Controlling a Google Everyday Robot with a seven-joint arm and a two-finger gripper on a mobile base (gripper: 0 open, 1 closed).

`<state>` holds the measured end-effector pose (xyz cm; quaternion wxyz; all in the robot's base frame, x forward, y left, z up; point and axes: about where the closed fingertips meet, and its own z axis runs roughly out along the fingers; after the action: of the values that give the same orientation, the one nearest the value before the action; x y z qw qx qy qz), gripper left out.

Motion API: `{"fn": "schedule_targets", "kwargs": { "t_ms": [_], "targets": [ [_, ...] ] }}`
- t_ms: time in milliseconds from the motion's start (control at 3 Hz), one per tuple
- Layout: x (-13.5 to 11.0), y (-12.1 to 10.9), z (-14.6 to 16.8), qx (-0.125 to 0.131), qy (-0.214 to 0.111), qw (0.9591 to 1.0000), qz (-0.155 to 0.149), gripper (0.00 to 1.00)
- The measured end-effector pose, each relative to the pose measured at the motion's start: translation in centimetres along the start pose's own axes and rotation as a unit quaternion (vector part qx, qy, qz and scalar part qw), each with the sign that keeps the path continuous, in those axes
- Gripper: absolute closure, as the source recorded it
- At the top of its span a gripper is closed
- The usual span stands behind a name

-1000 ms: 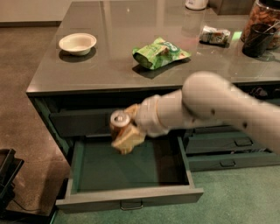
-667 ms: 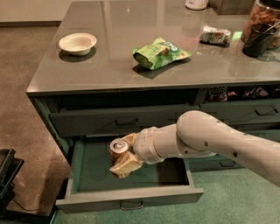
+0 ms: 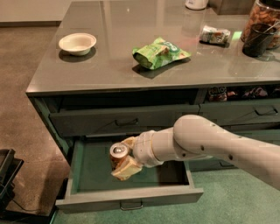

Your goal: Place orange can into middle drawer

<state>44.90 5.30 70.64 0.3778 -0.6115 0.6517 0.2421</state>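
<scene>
Slightly lower now, the gripper hangs inside the open middle drawer; its fingers clamp the orange can.

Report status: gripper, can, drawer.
Gripper low over the open middle drawer. Jaws shut on the orange can, not yet released. Nothing visible blocking the drop.

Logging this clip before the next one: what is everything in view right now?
orange can: one, orange-gold, silver top, over the open drawer
middle drawer: one, grey-green, pulled open under the counter
bowl: one, white, counter left
snack bag: one, green, counter centre
can: one, silver, counter right rear
jar: one, brownish contents, counter far right
arm: one, white, reaching from the right
tool: one, tan, shut on the orange can above the drawer
</scene>
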Motion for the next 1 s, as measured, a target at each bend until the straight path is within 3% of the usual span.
{"fn": "schedule_targets", "kwargs": {
  "t_ms": [333, 1000],
  "targets": [
    [2.9, -0.6, 2.3, 0.011, 0.01, 0.999, -0.042, 1.0],
    [8.7, -6.0, 7.7, 0.065, -0.019, 0.9934, -0.093, 1.0]
  ]
}}
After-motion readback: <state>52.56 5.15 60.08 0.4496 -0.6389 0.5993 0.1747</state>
